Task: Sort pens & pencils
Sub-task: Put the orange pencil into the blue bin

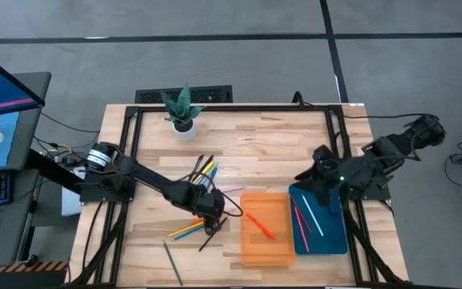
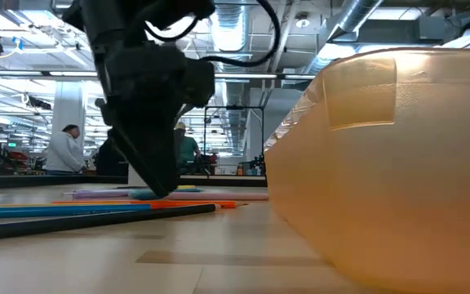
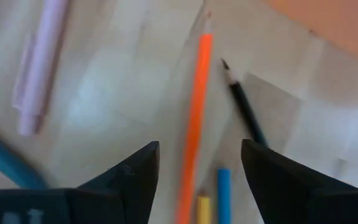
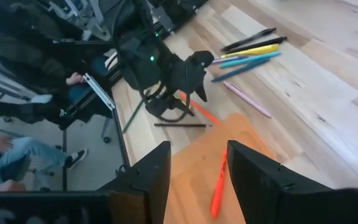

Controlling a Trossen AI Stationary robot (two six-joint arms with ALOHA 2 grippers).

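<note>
My left gripper [image 1: 211,215] [image 3: 197,146] is open and low over the table, left of the orange tray [image 1: 265,241]. Its fingers stand on either side of an orange pencil [image 3: 194,118] without plainly touching it. A black pencil [image 3: 246,112], a blue one [image 3: 224,193] and a yellow one [image 3: 202,210] lie beside it. A pink pen [image 3: 39,62] lies farther off. More pens lie in a cluster [image 1: 204,168] on the table. My right gripper [image 1: 326,193] [image 4: 197,168] is open and empty above the blue tray [image 1: 327,241].
The orange tray holds one orange pen [image 1: 259,225]. The blue tray holds pink and white pens [image 1: 307,215]. A green pencil [image 1: 172,261] lies near the front edge. A potted plant [image 1: 183,112] stands at the far left. People show in the room beyond the table.
</note>
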